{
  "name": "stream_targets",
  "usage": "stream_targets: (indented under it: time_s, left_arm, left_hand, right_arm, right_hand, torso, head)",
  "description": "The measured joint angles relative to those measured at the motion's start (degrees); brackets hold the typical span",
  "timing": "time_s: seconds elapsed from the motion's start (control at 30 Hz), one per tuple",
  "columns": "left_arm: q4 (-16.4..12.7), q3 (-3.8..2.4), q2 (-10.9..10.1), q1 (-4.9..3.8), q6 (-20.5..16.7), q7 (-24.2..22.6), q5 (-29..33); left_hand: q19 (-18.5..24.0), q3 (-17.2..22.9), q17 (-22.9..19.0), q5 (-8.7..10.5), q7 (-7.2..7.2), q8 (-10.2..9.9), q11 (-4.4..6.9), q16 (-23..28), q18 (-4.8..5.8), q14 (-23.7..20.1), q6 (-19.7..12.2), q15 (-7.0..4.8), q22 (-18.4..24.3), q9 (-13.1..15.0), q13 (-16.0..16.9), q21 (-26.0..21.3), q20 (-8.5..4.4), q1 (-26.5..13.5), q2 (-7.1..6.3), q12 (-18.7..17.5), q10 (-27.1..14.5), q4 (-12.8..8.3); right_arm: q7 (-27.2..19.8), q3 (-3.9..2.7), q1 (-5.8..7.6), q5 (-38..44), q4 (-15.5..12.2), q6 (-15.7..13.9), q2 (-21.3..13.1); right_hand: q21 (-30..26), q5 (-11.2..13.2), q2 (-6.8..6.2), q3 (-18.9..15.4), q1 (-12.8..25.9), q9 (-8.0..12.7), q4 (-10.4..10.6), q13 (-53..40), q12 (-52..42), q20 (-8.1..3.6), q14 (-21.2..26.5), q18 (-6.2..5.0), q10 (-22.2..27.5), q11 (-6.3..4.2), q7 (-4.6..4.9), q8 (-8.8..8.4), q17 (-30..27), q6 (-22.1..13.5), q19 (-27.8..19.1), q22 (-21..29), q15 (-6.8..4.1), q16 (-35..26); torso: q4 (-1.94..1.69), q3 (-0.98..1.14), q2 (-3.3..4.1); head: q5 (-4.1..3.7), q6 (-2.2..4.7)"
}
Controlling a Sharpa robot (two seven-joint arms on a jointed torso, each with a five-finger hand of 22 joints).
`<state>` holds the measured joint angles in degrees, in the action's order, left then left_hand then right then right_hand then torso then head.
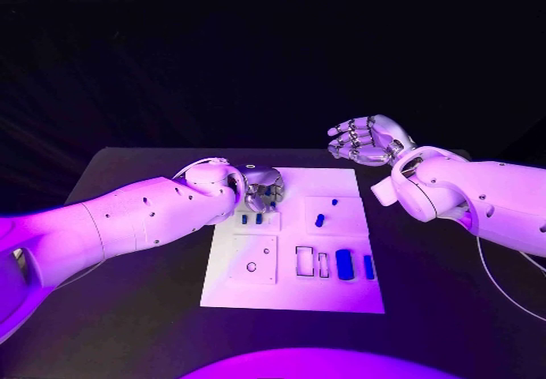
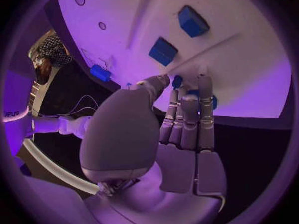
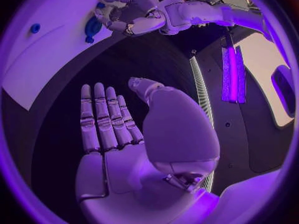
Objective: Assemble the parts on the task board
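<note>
Reaching over the far left corner of the board [image 1: 342, 296], the left hand [image 1: 262, 189] has its fingers [image 2: 187, 119] bent down onto the white plate, close to two small blue parts [image 1: 252, 219] that stand side by side there. In the left wrist view the fingertips touch or cover another blue part [image 2: 212, 101]; I cannot tell if the hand really pinches it or only rests on it. The right hand [image 1: 366, 140] is well apart, raised beyond the far right corner, palm open, fingers straight and holding nothing. More parts wait on the board: a small one [image 1: 321, 220] near the middle and two longer ones [image 1: 345, 264] in the near right slots.

To do this step well, I think the left hand should first make a firm pinch on one part only, without pushing its neighbours. Then it should lift straight up, keep the part upright, and bring it over its matching slot before lowering. A slow press is safer, because a tilted part can jam.
</note>
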<state>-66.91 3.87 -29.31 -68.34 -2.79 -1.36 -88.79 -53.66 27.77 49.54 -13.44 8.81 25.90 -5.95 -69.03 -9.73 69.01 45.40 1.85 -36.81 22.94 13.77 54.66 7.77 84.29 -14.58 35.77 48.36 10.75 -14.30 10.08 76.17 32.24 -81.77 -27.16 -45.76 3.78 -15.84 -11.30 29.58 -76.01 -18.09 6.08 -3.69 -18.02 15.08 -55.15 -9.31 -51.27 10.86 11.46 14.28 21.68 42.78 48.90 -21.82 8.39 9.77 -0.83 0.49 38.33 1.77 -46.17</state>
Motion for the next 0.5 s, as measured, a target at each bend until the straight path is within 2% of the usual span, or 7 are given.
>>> stream_targets:
  time_s: [0.5]
  left_arm:
    - [0.67,-0.07,0.16,0.02,0.95,0.53,-0.01]
  left_hand:
    - [0.01,0.96,0.76,0.00,0.18,-0.44,-0.07,-1.29,0.01,0.41,0.83,-0.01,-0.45,-0.61,-0.44,0.78,0.00,0.80,0.80,-0.39,0.32,-0.64]
  right_arm:
    - [0.00,0.00,0.00,-0.11,0.02,0.01,0.10]
  right_hand:
    - [0.00,0.00,0.00,0.16,0.00,0.05,-0.16,0.05,-0.01,0.00,0.00,0.00,0.00,0.00,0.00,0.00,-0.16,0.00,0.00,0.34,0.00,-0.23]
  torso:
    - [-0.07,-0.08,-0.04]
  head:
    - [-0.09,-0.16]
